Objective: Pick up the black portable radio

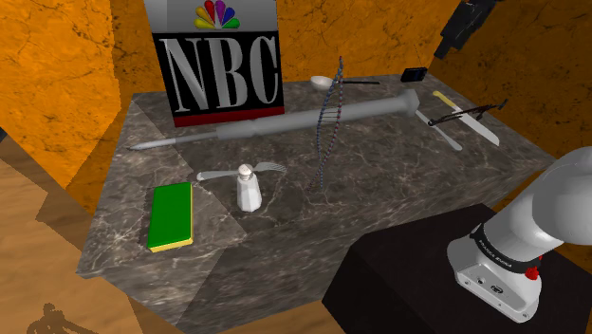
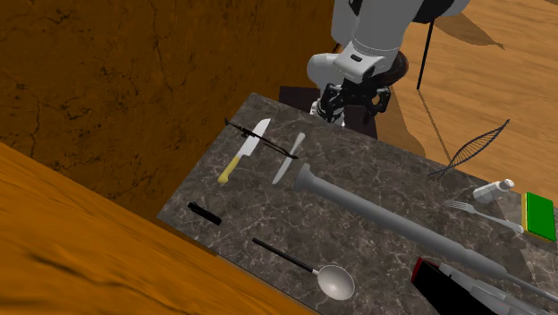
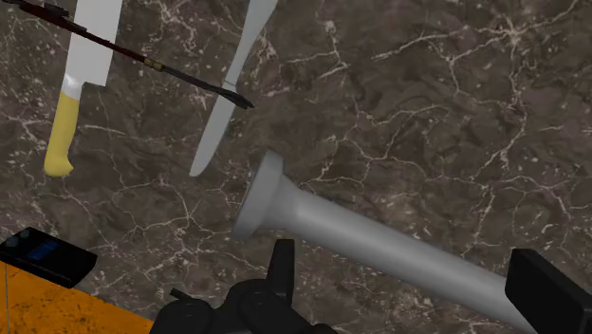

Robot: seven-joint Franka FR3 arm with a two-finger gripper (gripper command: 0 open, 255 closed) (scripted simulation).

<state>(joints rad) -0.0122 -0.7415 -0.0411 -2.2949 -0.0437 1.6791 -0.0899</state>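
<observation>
My gripper (image 3: 408,266) hangs wide open and empty over the table's far right part. The radio (image 3: 43,254) lies flat at the edge by the orange wall, well apart from me, past the knife (image 3: 66,123). I'd best cross high, turn my fingers across its narrow width, then drop straight.

One readable sign. Large white block letters "NBC" on black front of tall box (image 1: 216,71), which stands at far edge of table (image 1: 379,190) in shoulder view. Above letters: multicoloured peacock-feather logo (image 1: 215,15), its top cut by picture edge. Below letters: dark red strip (image 1: 228,117). Black band (image 1: 501,252) round lower part of my arm (image 1: 555,204) carries small white lettering, too small to read.
</observation>
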